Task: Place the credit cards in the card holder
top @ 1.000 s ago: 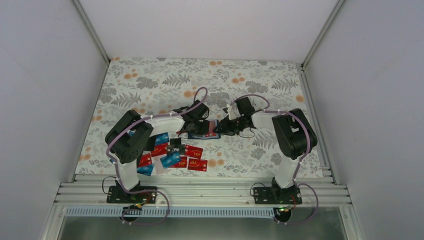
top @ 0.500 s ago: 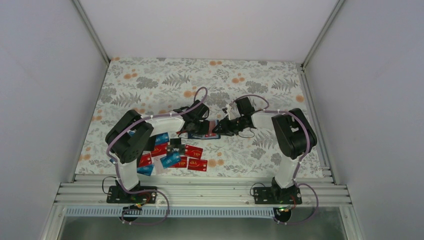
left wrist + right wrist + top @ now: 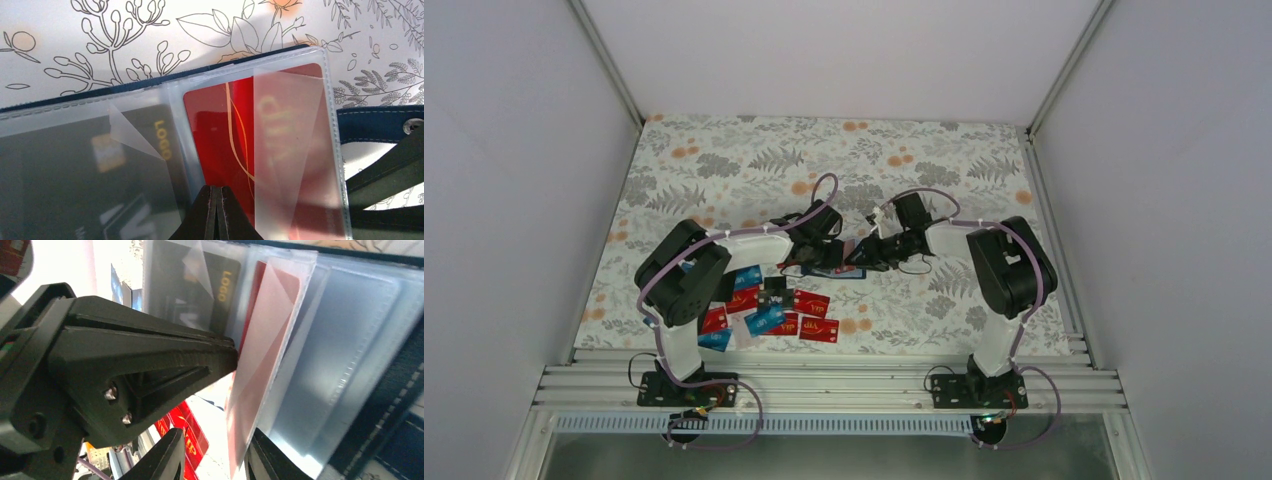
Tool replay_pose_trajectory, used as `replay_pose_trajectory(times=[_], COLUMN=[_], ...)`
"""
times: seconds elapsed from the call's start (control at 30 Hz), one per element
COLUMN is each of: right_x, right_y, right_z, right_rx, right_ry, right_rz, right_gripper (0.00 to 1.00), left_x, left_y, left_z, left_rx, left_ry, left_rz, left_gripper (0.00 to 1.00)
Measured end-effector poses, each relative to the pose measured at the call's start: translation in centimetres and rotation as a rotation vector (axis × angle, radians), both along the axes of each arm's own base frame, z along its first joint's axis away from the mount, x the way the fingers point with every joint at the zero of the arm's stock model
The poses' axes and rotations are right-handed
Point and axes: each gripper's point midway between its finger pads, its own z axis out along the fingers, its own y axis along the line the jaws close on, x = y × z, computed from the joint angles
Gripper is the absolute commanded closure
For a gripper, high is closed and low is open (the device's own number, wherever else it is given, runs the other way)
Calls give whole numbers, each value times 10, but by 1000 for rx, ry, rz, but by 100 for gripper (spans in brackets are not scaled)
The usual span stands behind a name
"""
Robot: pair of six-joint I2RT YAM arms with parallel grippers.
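Top external view shows the floral table [image 3: 724,160] with both arms folded inward so their wrists meet at its middle. The loose credit cards [image 3: 769,310] lie in a jumble near the left arm's base. The card holder [image 3: 834,269] lies open between the two grippers, just beyond that pile.

Seen from the left wrist, the holder's clear sleeves [image 3: 170,100] are spread flat. A black card [image 3: 75,165] sits in the left pocket and a red card [image 3: 225,140] in the right one, and the navy snap tab [image 3: 375,125] trails off to the right. The left gripper [image 3: 216,212] has its fingers pressed together. Its tip bears down on the seam between the two filled pockets and pinches nothing.

From the right wrist, the right gripper [image 3: 214,445] is spread. One loose leaf [image 3: 260,355] stands up from the stack, and its lower edge reaches down between the fingers. The leaf appears untouched, but the close, steep view does not settle it.

Two cards are seated and most are on the table, so the task looks to be in its early part. The step in hand seems to be turning a sleeve to reach an empty pocket. The next move likely calls for the right fingers to close gently on that leaf alone and fold it over while the left tip pins the holder. A pocket mouth must then be held open for a card from the pile.
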Motion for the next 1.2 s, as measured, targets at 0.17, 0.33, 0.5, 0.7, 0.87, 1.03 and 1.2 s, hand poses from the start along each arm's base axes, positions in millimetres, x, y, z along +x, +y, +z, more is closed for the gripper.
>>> replay_pose_trajectory(times=[0.17,0.33,0.5,0.7,0.87,1.03,1.2], right_x=[2,2,2,1,2,4,5], right_y=[7,14,21,26,26,26,28], right_z=[7,13,18,18,14,13,13], right_rx=[14,27,35,35,16,-4,-12], right_ry=[-17,-29,-37,-40,-33,-31,-33], right_rz=[17,33,46,58,55,48,51], right_gripper=[67,67,67,67,68,67,67], left_x=[0,0,-1,-4,-3,-1,0], left_y=[-1,-1,0,2,3,8,11], left_z=[3,4,2,4,22,45,64], left_rx=[-8,-11,-13,-16,-36,-53,-75], left_ry=[-2,-3,6,9,-17,-56,-89], left_rz=[0,2,8,17,24,44,64], left_gripper=[98,98,98,98,98,98,98])
